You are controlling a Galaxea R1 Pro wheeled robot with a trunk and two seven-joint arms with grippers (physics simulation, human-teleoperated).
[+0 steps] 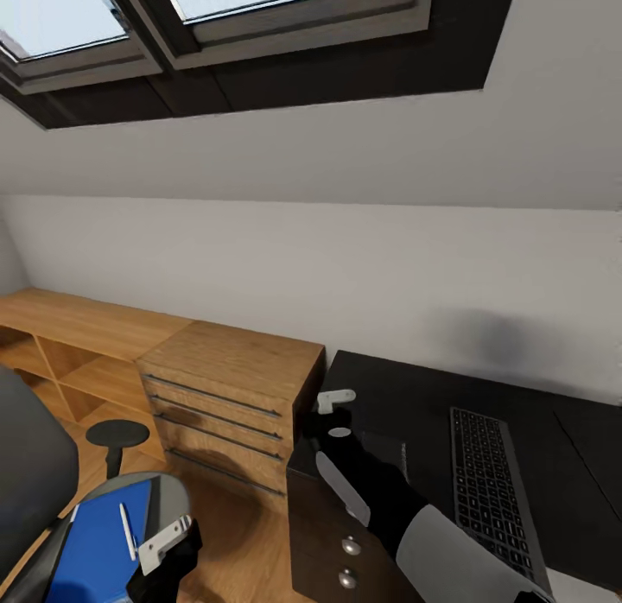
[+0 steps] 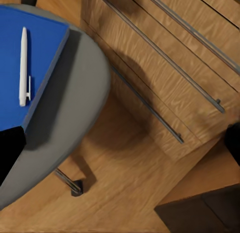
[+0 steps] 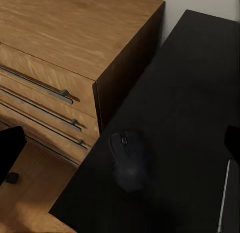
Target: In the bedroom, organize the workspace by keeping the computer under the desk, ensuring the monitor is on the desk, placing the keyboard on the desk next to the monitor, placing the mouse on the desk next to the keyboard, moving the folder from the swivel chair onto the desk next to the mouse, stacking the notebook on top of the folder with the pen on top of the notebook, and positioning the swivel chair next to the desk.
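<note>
The grey swivel chair stands at the lower left. On its seat lies the blue folder with the white pen on top. The left wrist view shows the folder and the pen again. My left gripper hangs open beside the seat's right rim, holding nothing. On the black desk the keyboard lies lengthwise. My right gripper is open above the desk's left end, straight over the black mouse. A flat dark-grey rectangle beside that arm may be the notebook.
A light-wood drawer chest stands between chair and desk, touching the desk's left end, with low wood shelving further left. The desk's black drawer unit has silver knobs. Wood floor lies between chair and chest. A sloped wall rises behind.
</note>
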